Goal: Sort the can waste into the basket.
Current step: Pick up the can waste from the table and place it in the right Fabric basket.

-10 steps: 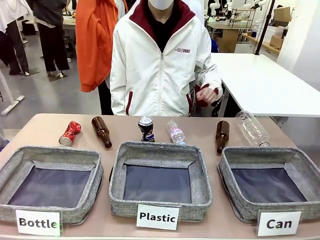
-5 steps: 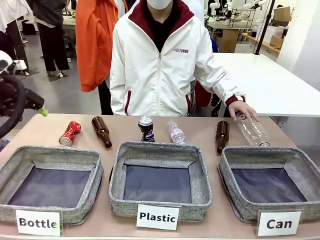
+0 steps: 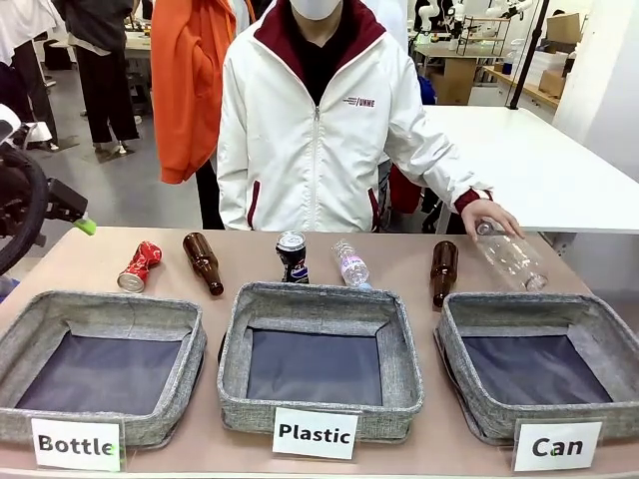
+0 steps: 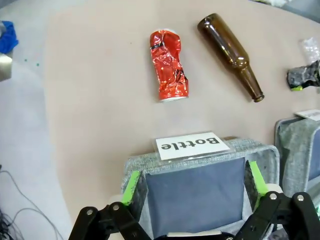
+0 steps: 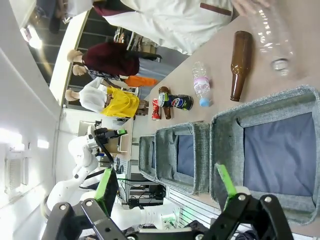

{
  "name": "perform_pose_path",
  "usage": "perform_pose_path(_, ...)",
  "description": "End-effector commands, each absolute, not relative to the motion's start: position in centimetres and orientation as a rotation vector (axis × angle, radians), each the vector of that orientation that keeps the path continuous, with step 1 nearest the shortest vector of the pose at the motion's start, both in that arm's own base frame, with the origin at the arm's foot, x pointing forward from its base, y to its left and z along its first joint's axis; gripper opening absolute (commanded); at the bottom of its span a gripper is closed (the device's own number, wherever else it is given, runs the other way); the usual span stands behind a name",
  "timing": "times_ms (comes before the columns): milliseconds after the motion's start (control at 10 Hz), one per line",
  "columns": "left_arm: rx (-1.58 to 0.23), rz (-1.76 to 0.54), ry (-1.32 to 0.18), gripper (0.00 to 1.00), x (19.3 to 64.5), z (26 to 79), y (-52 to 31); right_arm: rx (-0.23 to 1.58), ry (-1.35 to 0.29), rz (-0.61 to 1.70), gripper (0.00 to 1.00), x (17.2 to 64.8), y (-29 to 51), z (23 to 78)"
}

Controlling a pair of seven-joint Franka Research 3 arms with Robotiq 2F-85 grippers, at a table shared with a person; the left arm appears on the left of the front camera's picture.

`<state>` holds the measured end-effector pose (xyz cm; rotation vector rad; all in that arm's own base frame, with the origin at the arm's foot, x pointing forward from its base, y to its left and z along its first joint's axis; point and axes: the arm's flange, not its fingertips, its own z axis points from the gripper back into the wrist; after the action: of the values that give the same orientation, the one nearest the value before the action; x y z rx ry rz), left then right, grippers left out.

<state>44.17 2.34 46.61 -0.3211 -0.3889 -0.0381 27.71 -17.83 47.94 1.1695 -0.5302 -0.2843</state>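
Note:
The crushed red can point(image 3: 139, 265) lies at the far left of the table, behind the "Bottle" basket. The dark can point(image 3: 292, 256) stands behind the "Plastic" basket. The grey basket marked "Can" point(image 3: 599, 329) sits at the front right. My left arm point(image 3: 20, 205) hangs at the left edge of the front view. My left gripper point(image 4: 194, 186) is open above the "Bottle" basket, with the red can point(image 4: 169, 65) beyond it. My right gripper point(image 5: 165, 189) is open beside the "Can" basket point(image 5: 260, 107), with nothing between its fingers.
Two brown glass bottles point(image 3: 203, 262) point(image 3: 443, 270) and a small plastic bottle point(image 3: 350, 263) lie behind the baskets. The person's hand point(image 3: 494, 215) holds a large clear bottle point(image 3: 511, 257) at the far right. The "Bottle" basket point(image 3: 30, 334) and "Plastic" basket point(image 3: 399, 349) stand in front.
My left arm has come into the front view at the left edge. The person's hand has reached out to the large clear bottle and shifted it slightly to the right.

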Motion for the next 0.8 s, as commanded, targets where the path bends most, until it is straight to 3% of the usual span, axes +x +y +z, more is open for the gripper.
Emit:
perform_pose_path(0,-0.300,-0.122,-0.303,1.00,48.9,45.6,2.0,1.186,-0.559,-0.263,1.00,27.9,-17.9,48.0)
perform_pose_path(400,-0.303,-0.209,-0.279,1.00,54.6,41.8,0.0,1.186,-0.559,-0.263,1.00,27.9,-17.9,48.0)
perform_pose_path(700,-0.248,-0.170,-0.166,1.00,59.1,36.6,-2.2,1.186,-0.559,-0.263,1.00,27.9,-17.9,48.0)
